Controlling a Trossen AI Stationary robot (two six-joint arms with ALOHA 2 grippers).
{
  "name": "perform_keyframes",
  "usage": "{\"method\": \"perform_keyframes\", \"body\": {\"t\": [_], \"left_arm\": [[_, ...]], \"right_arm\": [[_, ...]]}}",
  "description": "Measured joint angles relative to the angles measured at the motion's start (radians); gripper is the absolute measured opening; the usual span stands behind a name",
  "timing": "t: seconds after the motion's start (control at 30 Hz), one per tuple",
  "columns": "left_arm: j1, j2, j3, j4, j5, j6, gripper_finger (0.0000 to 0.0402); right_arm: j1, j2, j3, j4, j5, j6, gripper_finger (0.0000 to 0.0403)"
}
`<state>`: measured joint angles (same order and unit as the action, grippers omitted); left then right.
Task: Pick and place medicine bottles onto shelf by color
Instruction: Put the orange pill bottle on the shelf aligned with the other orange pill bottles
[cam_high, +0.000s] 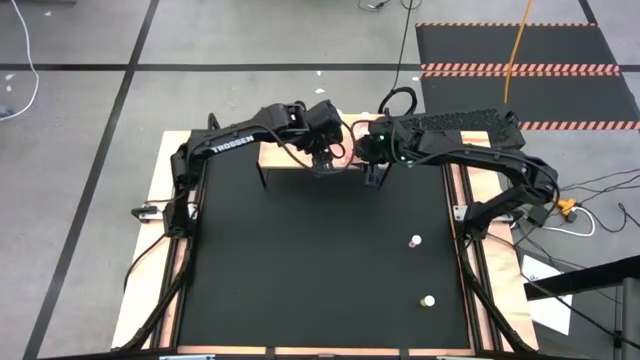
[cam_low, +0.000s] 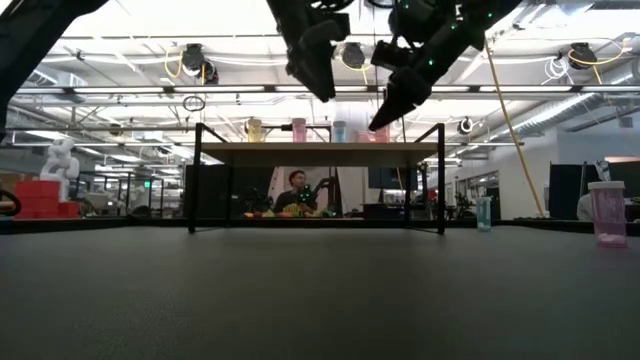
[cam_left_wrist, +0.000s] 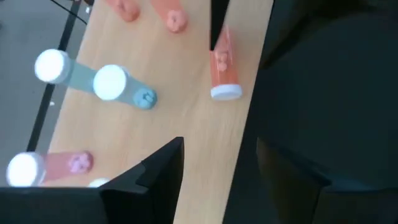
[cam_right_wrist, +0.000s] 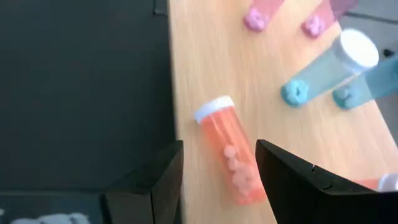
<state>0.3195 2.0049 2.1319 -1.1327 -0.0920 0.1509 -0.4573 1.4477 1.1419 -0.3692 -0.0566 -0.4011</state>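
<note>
The light-wood shelf (cam_high: 285, 155) stands at the table's far edge, and both grippers hover over it. An orange-pink bottle (cam_right_wrist: 230, 149) lies on its side on the shelf top (cam_right_wrist: 211, 62), near its edge. My right gripper (cam_right_wrist: 217, 168) is open, with one finger on each side of this bottle. The bottle also shows in the left wrist view (cam_left_wrist: 224, 68). My left gripper (cam_left_wrist: 221, 165) is open and empty just beside it, higher above the shelf (cam_low: 320, 150). Blue-green bottles (cam_left_wrist: 112, 84) and pink bottles (cam_left_wrist: 25, 168) stand upright on the shelf. My right gripper comes slanting down from above with its fingers along the lying bottle's body (cam_right_wrist: 245, 180). The bottle rests on its side on the shelf top. I cannot tell whether a finger touches it.
Two small bottles stand on the black mat toward the right near corner: one (cam_high: 415, 241) and one closer to the edge (cam_high: 428, 300). In the low view only the farther one shows, as a pink bottle. A person sits in the room behind the shelf.
</note>
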Motion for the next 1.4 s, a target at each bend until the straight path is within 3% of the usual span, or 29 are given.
{"method": "perform_keyframes", "body": {"t": [0.4,0.83,1.03,1.23,1.4], "left_arm": [[0.003,-0.051,0.001,0.077,-0.015,0.001,0.0182],[0.007,-0.056,0.001,0.095,-0.015,0.008,0.0182],[0.008,-0.061,0.0,0.089,-0.015,0.006,0.0182],[0.019,-0.12,0.0,0.098,-0.015,-0.018,0.0182],[0.043,-0.174,0.0,0.171,0.019,-0.08,0.0182]], "right_arm": [[-0.049,0.024,-0.002,-0.022,-0.05,0.004,0.019],[-0.048,0.024,-0.002,-0.032,-0.05,0.046,0.009],[-0.048,0.02,-0.002,-0.031,-0.047,0.099,0.0095],[-0.052,-0.053,-0.003,-0.019,-0.083,0.193,0.0099],[-0.062,-0.16,-0.004,0.043,-0.176,0.282,0.0089]]}}
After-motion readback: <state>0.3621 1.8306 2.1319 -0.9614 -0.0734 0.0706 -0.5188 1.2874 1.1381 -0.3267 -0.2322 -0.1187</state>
